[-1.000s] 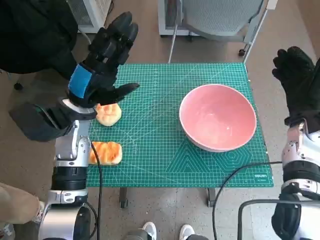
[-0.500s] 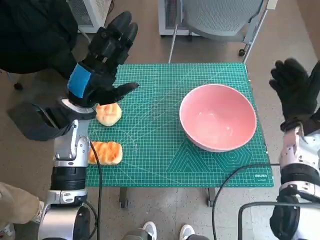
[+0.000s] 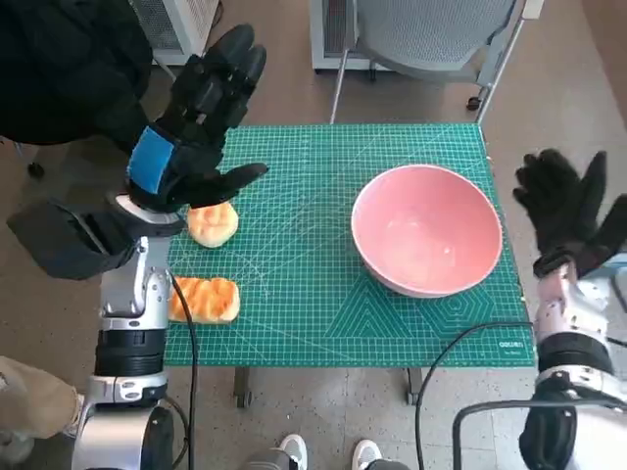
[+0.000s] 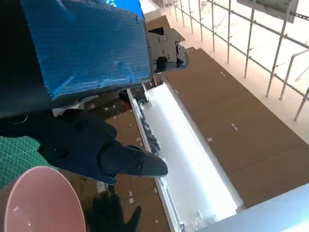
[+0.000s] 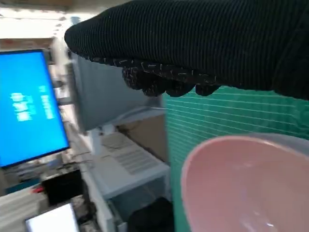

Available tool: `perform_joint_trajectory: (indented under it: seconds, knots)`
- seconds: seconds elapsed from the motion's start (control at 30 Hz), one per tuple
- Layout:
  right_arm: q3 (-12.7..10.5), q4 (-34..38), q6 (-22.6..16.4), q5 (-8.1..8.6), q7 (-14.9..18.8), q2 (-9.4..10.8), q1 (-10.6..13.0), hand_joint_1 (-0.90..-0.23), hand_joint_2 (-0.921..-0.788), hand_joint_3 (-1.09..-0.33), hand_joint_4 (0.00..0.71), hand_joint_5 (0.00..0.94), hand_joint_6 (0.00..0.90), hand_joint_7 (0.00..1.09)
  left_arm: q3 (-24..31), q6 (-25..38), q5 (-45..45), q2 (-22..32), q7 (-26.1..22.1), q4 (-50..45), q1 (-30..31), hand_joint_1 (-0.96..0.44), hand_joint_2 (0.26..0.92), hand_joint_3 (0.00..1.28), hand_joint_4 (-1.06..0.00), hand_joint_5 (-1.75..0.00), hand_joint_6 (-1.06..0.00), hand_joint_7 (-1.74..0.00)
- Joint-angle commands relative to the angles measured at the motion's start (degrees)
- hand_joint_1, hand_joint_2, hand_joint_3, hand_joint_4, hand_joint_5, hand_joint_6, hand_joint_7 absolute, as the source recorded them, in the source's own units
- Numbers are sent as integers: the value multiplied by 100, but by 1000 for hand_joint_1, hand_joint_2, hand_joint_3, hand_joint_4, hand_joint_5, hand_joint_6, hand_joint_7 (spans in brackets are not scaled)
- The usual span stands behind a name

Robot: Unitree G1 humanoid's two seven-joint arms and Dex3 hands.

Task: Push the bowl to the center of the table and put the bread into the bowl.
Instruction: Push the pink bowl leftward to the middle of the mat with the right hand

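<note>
A large pink bowl (image 3: 427, 242) stands empty on the right half of the green cutting mat (image 3: 313, 294); its rim also shows in the left wrist view (image 4: 41, 200) and the right wrist view (image 5: 241, 186). Two pieces of bread lie near the mat's left edge: a pale roll (image 3: 213, 223) and an orange-glazed piece (image 3: 204, 300) nearer the front. My left hand (image 3: 196, 117) hovers raised above the pale roll, fingers spread, holding nothing. My right hand (image 3: 568, 211) floats open just off the mat's right edge, beside the bowl and apart from it.
A grey chair (image 3: 431, 39) stands behind the table. Dark cloth shows to the left. A black cable (image 3: 460, 343) crosses the mat's front right corner. A person's shoes (image 3: 328, 453) show at the front.
My right hand has come down and inward toward the bowl's right side. The left hand has barely shifted. Bowl and bread have stayed put.
</note>
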Motion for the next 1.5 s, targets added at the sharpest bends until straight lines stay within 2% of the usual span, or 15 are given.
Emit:
perform_joint_trajectory:
  seconds: [0.03,0.5,0.83,0.93,1.5]
  knots:
    - [-29,80,167,-58,-115,129,187,-725,-921,-883,387,14,435,49,37,84,-26,69,60,-213,113,-535,921,183,-35,0,-2,-343]
    - [-11,56,73,-113,-95,340,138,-727,-921,-888,394,8,447,39,38,194,-10,102,133,-389,214,-536,921,181,-32,0,1,-346]
    - [59,40,-71,-212,87,505,79,-696,-921,-901,387,1,424,21,51,281,-9,134,168,-473,241,-534,921,184,-28,0,1,-340]
    - [50,43,-84,-229,139,542,55,-707,-921,-903,381,0,418,17,54,292,-11,141,178,-490,253,-533,921,186,-28,0,1,-339]
    - [-31,35,-164,-198,255,717,-39,-733,-921,-896,379,3,443,25,61,384,4,171,263,-647,361,-533,921,186,-30,-1,1,-334]
